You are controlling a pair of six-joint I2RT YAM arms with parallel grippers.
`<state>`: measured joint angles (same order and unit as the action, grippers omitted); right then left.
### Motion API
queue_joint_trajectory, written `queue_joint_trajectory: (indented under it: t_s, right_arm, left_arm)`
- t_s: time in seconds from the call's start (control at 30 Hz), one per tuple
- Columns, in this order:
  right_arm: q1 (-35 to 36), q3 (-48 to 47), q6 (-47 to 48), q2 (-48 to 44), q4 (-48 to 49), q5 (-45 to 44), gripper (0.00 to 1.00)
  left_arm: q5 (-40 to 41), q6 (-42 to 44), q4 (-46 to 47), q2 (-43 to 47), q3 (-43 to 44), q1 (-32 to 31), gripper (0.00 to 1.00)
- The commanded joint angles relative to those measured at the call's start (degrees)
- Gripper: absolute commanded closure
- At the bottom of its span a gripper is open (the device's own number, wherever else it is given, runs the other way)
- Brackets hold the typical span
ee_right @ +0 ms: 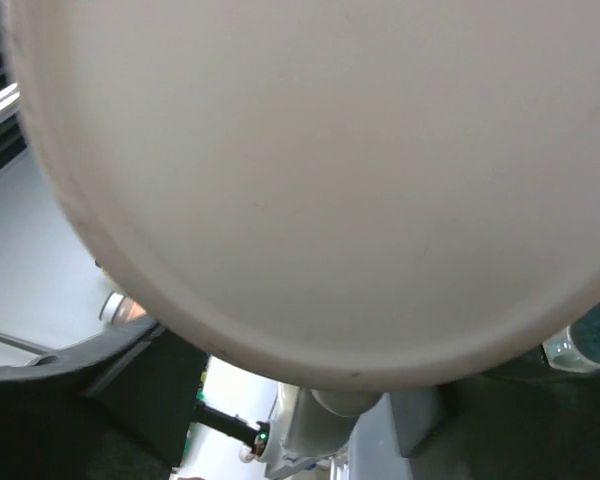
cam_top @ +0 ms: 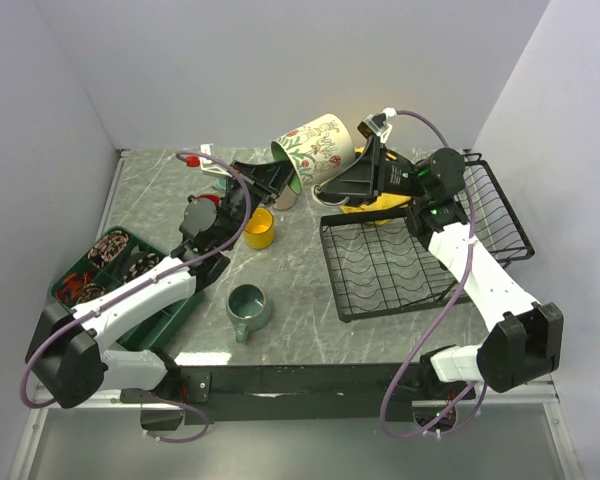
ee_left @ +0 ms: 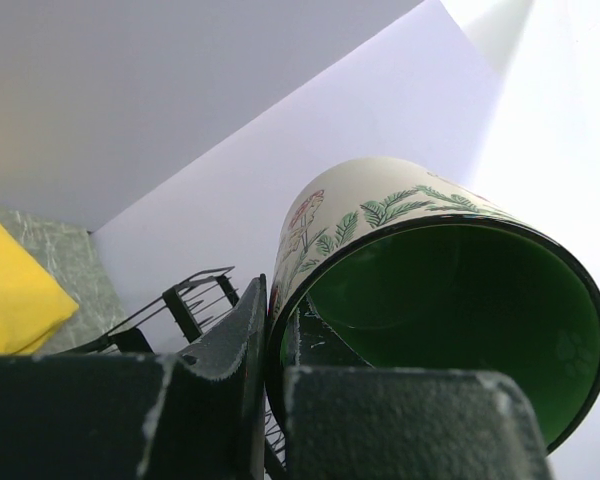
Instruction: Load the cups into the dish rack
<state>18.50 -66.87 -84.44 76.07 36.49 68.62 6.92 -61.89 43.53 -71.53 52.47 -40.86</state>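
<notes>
The black wire dish rack (cam_top: 410, 262) fills the desk's (cam_top: 300, 290) 3 o'clock side. The green-inside cream mug (cam_top: 312, 148) hangs tilted at the rack's 11 o'clock, with the left end effector (ee_left: 276, 345) clamped on its rim wall from the mug's 7 o'clock. The right end effector (cam_top: 332, 188) sits just at the mug's 5 o'clock, by its base — I cannot tell whether it grips — while a yellow mug (cam_top: 259, 228) and the small teal cup (cam_top: 248, 307) stand at the rack's 9 o'clock.
</notes>
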Motion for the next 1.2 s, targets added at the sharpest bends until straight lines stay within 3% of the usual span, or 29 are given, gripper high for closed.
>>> queue_joint_trajectory:
  t_s: [0.0,0.1,0.37,0.6,0.8,0.87,0.93,1.0,1.1,1.13,1.17]
  right_arm:
    - [0.6,0.8,-0.6,-2.3,2.6,-0.7,0.35]
    - [0.7,1.2,0.3,-2.9,0.9,-1.4,0.44]
    - [0.6,1.9,1.0,-2.9,-1.7,-3.1,0.44]
    - [0.3,2.9,-0.3,-2.9,-0.5,-3.6,0.48]
    - [-0.5,3.6,-2.7,-3.4,3.7,-3.3,0.72]
    - [-0.7,4.0,-2.8,-3.5,4.6,-3.2,0.92]
    - [-1.1,4.1,-3.0,-3.7,6.2,-2.9,1.00]
    - [-2.0,4.3,-3.5,-3.9,8.3,-2.6,1.00]
    - [-3.5,4.9,-1.3,-4.9,6.9,-2.4,1.00]
    - [-4.9,5.2,-0.2,-5.7,6.1,-2.4,1.00]
    - [-5.5,5.4,1.2,-5.9,5.8,-2.4,1.00]
  left_arm:
    - [-1.3,-3.1,11.7,0.7,4.0,-0.4,0.99]
    - [-1.2,-2.2,11.3,0.1,4.2,-0.4,0.99]
    - [2.8,8.5,4.7,-1.0,8.0,-3.9,0.99]
    - [3.6,10.4,3.8,-2.1,8.4,-5.3,0.99]
    - [2.8,9.1,4.8,-3.3,7.9,-5.3,0.99]
    - [2.4,8.3,5.0,-3.8,8.1,-5.3,0.99]
    - [1.7,7.4,5.5,-4.2,8.0,-5.3,0.99]
    - [1.8,6.8,5.6,-4.3,7.9,-5.3,0.91]
    - [2.2,6.5,5.0,-3.5,7.3,-5.3,0.65]
    - [2.5,6.3,4.5,-3.1,6.7,-5.3,0.50]
    - [2.8,6.4,4.2,-2.7,6.3,-5.2,0.44]
